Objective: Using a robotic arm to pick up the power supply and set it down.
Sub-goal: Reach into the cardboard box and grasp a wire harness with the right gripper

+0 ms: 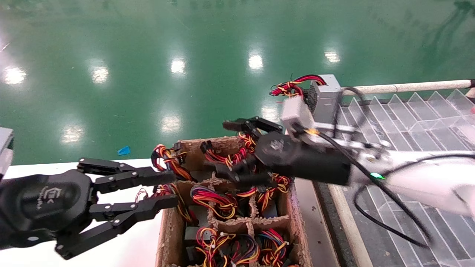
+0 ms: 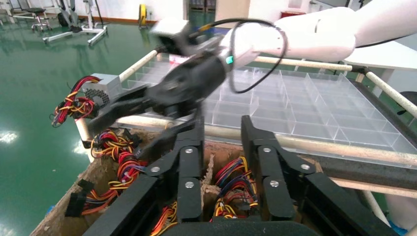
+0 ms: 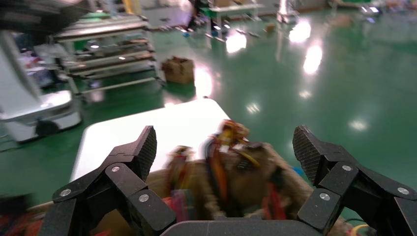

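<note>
Head view: the right gripper [image 1: 237, 148] hangs over the far end of the cardboard box [image 1: 230, 207], fingers spread wide and nothing between them. The box is a divider crate stuffed with wire bundles; the supplies themselves sit down in the cells, so mostly only red, yellow and black wires [image 1: 213, 198] show. One grey power supply [image 1: 326, 97] already stands on the far corner of the clear tray [image 1: 415, 118], its red wire bundle poking off the edge. My read: this is the reach-across step, claw swinging sideways over the box toward the left gripper. Next move calls for moving level across to the left gripper's fingertips, not into cable (easy to snag here). The left gripper [image 1: 130, 196] sits parked at the box's near left edge, fingers apart, empty

Left wrist view: same story, right claw open above the box rim, grey supply [image 2: 101, 88] behind it at the tray corner

Right wrist view: wide-open fingers [image 3: 137, 152] frame the box, but it's smeared with blur; I can't tell which cell is which, and no metal case is visible down there
</note>
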### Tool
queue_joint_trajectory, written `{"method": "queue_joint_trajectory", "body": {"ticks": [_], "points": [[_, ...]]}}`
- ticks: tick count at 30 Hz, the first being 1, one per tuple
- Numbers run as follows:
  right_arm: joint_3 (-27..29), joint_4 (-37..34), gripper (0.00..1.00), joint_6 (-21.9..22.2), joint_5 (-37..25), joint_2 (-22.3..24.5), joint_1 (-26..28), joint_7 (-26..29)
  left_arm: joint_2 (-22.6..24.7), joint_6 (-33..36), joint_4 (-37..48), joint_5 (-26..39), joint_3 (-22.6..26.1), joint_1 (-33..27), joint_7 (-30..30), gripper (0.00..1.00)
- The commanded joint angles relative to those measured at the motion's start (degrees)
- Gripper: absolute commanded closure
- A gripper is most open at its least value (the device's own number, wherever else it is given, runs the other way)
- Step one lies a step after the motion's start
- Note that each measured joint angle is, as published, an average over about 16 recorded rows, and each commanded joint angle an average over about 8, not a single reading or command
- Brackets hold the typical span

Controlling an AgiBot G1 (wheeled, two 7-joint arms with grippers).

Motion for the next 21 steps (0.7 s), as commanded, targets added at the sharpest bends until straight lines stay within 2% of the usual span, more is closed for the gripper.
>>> {"method": "queue_joint_trajectory", "body": {"ticks": [1, 9, 11, 13, 18, 19, 21], "points": [[-0.8, -5.1, 0.0, 1.3, -1.4, -2.8, 2.3, -1.4, 0.0, 0.0, 0.0, 0.0, 0.0, 0.0, 0.0, 1.0], [-4.7, -14.4, 0.0, 3.6, -6.8, -11.6, 7.9, -5.5, 0.0, 0.0, 0.0, 0.0, 0.0, 0.0, 0.0, 1.0], [-5.6, -15.4, 0.06, 3.7, -7.7, -12.9, 8.7, -6.6, 0.0, 0.0, 0.0, 0.0, 0.0, 0.0, 0.0, 1.0], [-6.5, -15.8, 0.23, 4.0, -8.3, -13.8, 9.2, -7.5, 0.0, 0.0, 0.0, 0.0, 0.0, 0.0, 0.0, 1.0], [-8.5, -14.8, 0.83, 5.2, -8.3, -14.4, 9.8, -8.8, 0.0, 0.0, 0.0, 0.0, 0.0, 0.0, 0.0, 1.0], [-8.9, -14.5, 0.91, 5.6, -8.0, -14.4, 9.8, -8.9, 0.0, 0.0, 0.0, 0.0, 0.0, 0.0, 0.0, 1.0], [-9.6, -13.8, 1.0, 6.5, -7.5, -14.5, 9.8, -9.0, 0.0, 0.0, 0.0, 0.0, 0.0, 0.0, 0.0, 1.0]]}}
